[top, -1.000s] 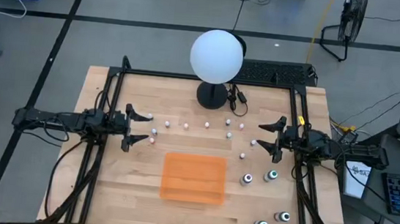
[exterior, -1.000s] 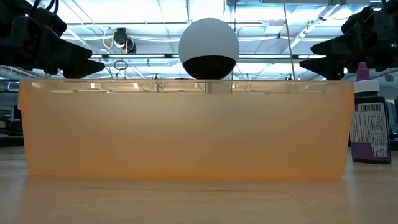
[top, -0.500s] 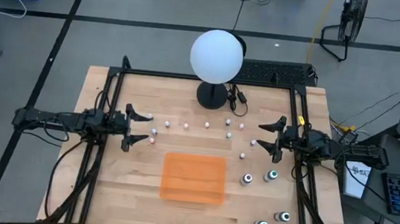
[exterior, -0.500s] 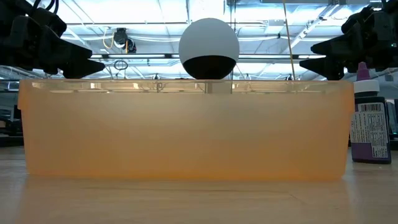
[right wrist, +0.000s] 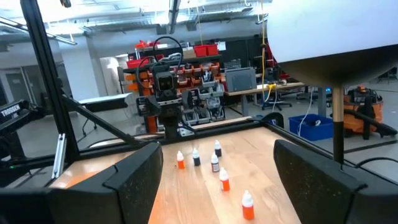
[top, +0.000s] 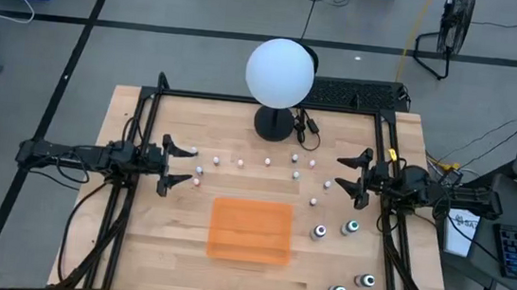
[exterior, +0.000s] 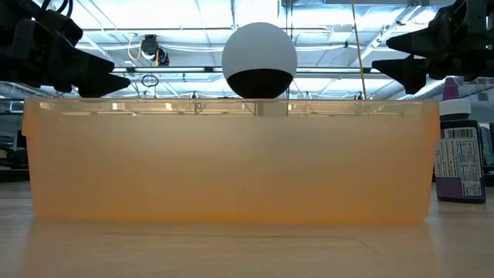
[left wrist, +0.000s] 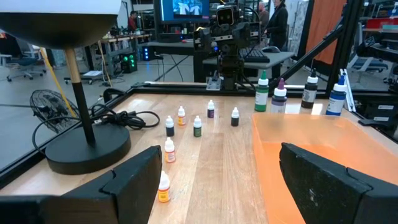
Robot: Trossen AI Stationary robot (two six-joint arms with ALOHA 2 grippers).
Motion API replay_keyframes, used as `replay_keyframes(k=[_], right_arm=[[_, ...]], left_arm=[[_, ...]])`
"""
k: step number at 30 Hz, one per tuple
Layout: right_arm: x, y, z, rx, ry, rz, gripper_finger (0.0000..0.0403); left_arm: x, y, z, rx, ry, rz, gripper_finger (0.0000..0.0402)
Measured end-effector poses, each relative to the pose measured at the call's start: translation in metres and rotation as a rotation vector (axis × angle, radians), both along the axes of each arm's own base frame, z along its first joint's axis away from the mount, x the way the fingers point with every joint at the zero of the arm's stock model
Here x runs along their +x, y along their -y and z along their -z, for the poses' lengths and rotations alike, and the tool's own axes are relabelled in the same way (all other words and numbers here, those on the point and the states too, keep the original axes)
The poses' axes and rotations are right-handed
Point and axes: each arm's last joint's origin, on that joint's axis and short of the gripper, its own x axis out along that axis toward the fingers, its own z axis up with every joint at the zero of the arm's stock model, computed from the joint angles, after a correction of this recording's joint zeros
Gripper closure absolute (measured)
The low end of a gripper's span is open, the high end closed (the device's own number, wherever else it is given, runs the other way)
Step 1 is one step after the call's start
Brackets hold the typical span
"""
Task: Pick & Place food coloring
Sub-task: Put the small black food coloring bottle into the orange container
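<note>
Pale wooden worktop (top: 175,223): we see tiny whitish food-coloring bottles (top: 266,162) at 12 o'clock of the translucent orange bin (top: 250,229), dark bottles (top: 320,232) at 3; left tool (top: 173,164) and right tool (top: 351,174) gape empty.

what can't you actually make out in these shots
- Low view: the orange bin fills the frame, hiding the small bottles behind it; only one big bottle shows beside it.
- High view: the small bottles are too tiny for their colours to show.
- Right wrist view: the lamp is cut off by the edge.
</note>
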Motion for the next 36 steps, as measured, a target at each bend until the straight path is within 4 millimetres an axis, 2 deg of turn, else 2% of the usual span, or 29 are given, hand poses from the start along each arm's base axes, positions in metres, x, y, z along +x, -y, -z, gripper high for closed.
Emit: replay_keyframes(k=[5,11,16,19,22,28,32,36], right_arm=[[0.0,0.0,0.0,0.021,0.006,-0.004,0.011],[0.001,-0.001,0.003,0.371,0.029,-0.1,0.011],[0.001,0.0,0.002,0.464,0.06,-0.066,0.011],[0.0,0.0,0.001,0.473,0.068,-0.076,0.011],[0.001,0.0,0.004,0.41,0.036,-0.049,0.011],[0.0,0.005,0.012,0.393,-0.022,0.139,0.011],[0.0,0.005,0.012,0.427,-0.014,0.137,0.011],[0.0,0.006,0.012,0.373,-0.027,0.174,0.011]], left_arm=[[0.0,0.0,0.0,0.0,0.0,0.0,0.0078],[0.0,0.0,0.0,0.0,0.0,0.0,0.0078],[0.0,0.0,0.0,0.0,0.0,0.0,0.0078],[0.0,0.0,0.0,0.0,0.0,0.0,0.0078],[0.0,0.0,0.0,0.0,0.0,0.0,0.0078],[0.0,0.0,0.0,0.0,0.0,0.0,0.0078],[0.0,0.0,0.0,0.0,0.0,0.0,0.0078],[0.0,0.0,0.0,0.0,0.0,0.0,0.0078]])
